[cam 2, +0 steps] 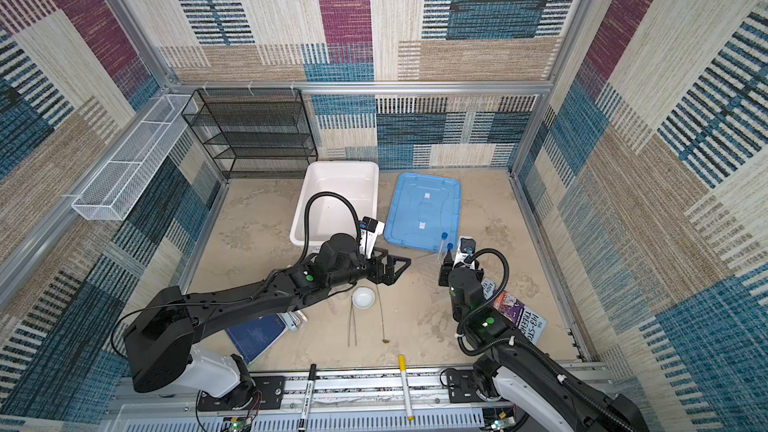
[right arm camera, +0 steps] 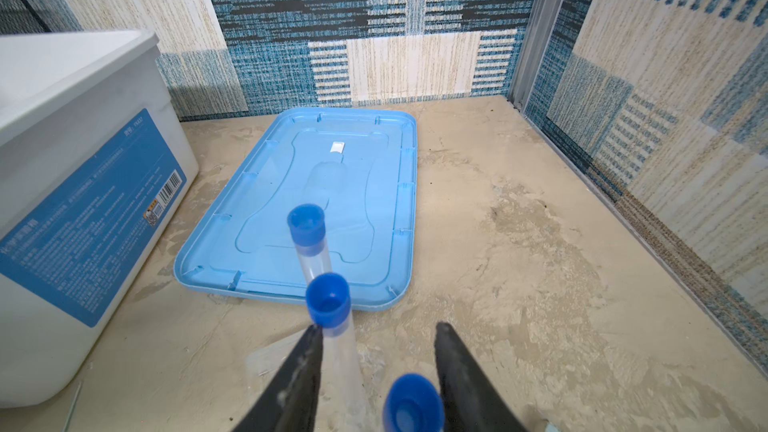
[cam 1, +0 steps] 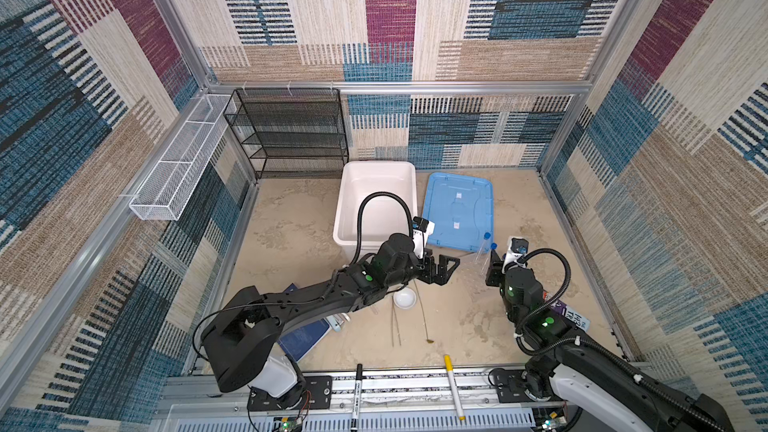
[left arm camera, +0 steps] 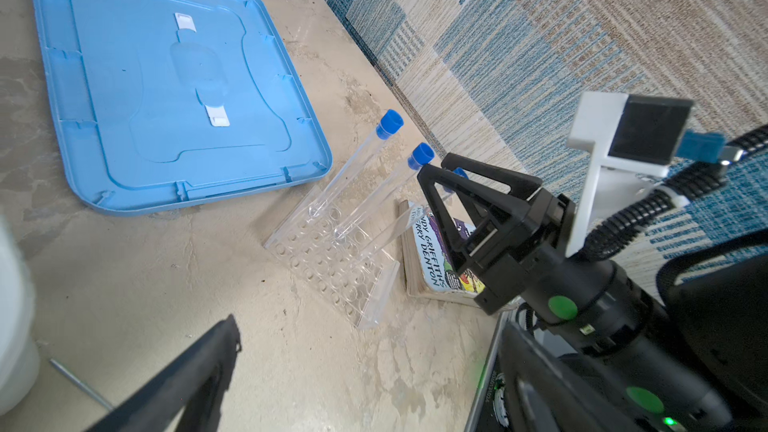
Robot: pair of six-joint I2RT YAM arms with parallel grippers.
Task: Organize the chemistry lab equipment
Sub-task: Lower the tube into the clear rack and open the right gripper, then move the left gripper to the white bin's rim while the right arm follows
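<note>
Cap of third tube (left arm camera: 458, 173) sits half-hidden behind right gripper (left arm camera: 434, 164).

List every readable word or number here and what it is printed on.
"NDY GRIFFITHS", "ERRY DENTON": book cover, first letters hidden.
"143-STO", "TREEHO": same book's title in a top view, rest hidden.
Blue label on white bin: print too small to read.
Black marker: print too blurred.

Rack (left arm camera: 332, 272) with tubes (left arm camera: 353, 166) before lid (cam 1: 459, 209); bin (cam 1: 376, 165) left of lid; dish (cam 1: 404, 299) left of rack.
</note>
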